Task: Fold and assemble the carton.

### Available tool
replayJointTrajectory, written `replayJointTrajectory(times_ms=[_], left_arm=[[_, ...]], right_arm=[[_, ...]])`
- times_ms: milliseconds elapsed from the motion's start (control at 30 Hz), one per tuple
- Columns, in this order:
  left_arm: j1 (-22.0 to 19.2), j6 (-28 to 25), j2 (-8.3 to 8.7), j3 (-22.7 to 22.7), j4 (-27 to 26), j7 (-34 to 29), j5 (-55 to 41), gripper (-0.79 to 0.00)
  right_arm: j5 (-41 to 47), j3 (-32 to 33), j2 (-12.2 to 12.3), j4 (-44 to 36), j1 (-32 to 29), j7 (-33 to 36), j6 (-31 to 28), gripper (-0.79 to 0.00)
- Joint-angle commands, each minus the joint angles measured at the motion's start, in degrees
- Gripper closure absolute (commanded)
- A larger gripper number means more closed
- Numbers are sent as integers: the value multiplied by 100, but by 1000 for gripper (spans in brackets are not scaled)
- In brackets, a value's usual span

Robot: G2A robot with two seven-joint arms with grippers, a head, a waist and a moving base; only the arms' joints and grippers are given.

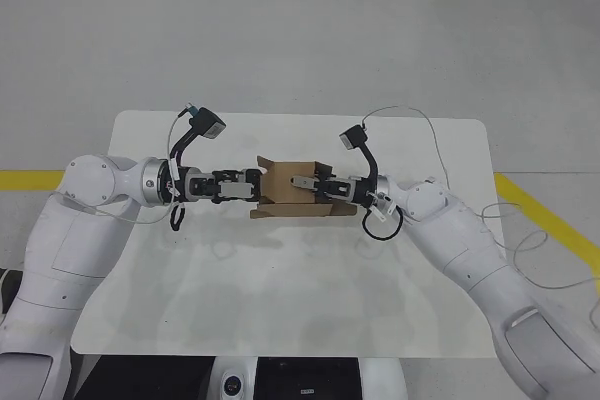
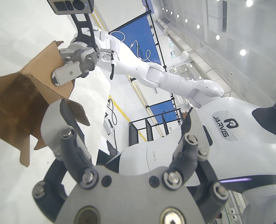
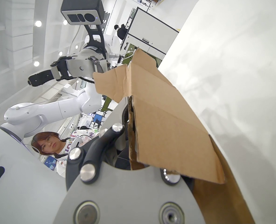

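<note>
signs | printed wording on white wall board (image 2: 124, 3) | small printed wording on blue banner (image 2: 143, 32)

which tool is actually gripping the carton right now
The right tool: it is shut on a wall of the carton. The left tool stands open at the carton's opposite end, clamping nothing.

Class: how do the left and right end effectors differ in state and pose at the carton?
The left end effector is open, gripping nothing; the right end effector is shut on a wall of the carton. The left sits at the carton's edge; the right reaches over the carton. Both point toward each other.
</note>
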Motion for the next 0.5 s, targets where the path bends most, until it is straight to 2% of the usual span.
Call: replayJointTrajectory(times_ms=[0, 467], left_arm=[[-8, 18, -7, 20, -21, 4, -1, -785], [-107, 92, -80, 248, -65, 98, 142, -785]], right_arm=[[-114, 34, -14, -35, -13, -100, 45, 0], [-394, 265, -69, -406, -153, -175, 110, 0]])
